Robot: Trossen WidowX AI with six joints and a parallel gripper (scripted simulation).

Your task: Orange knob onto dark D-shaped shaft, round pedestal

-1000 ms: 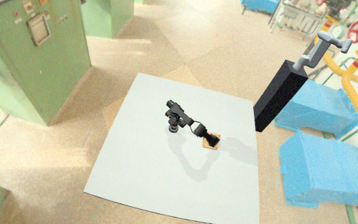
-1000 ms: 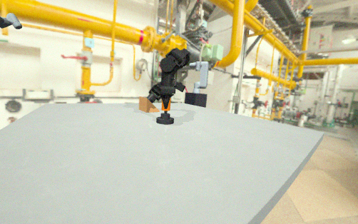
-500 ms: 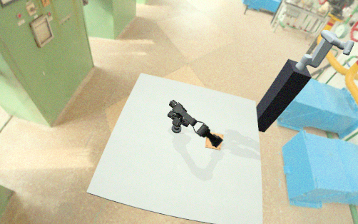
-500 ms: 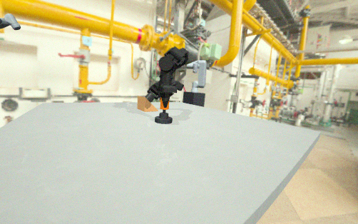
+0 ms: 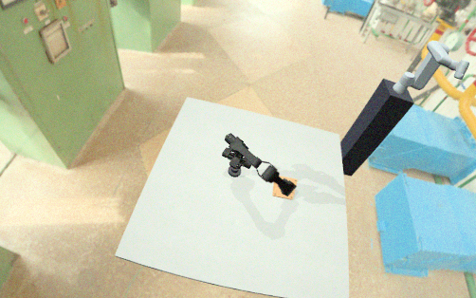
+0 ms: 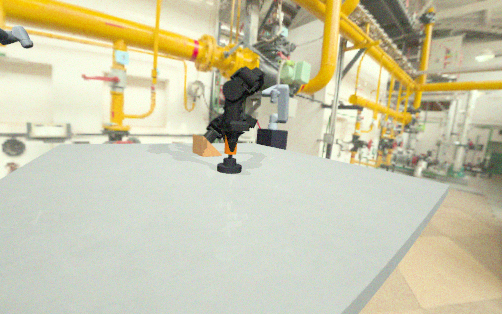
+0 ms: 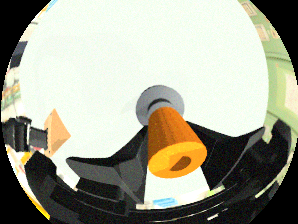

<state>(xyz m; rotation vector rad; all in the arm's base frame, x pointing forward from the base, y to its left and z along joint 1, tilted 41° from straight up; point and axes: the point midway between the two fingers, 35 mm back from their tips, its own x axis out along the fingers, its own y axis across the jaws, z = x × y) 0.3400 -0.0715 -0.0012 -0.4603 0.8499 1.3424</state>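
One orange knob (image 6: 230,145) (image 7: 174,142) gripped in pincer (image 6: 231,145) (image 7: 176,142), above round pedestal (image 6: 229,168) (image 7: 143,107); whether touching shaft, cannot tell.

A pale grey worktop (image 5: 190,228) (image 6: 210,235) (image 7: 100,60) is seen, on which the dark round pedestal (image 5: 234,174) (image 6: 229,169) (image 7: 142,106) and an orange-tan wedge-shaped block (image 5: 280,194) (image 6: 204,146) (image 7: 58,134) are carried, standing apart.

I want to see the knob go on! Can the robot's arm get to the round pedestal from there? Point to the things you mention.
Probably yes: its hand (image 6: 231,151) (image 7: 172,137) holds the knob (image 7: 175,135) just above the pedestal (image 6: 229,169) (image 7: 145,107), with nothing else seen between.
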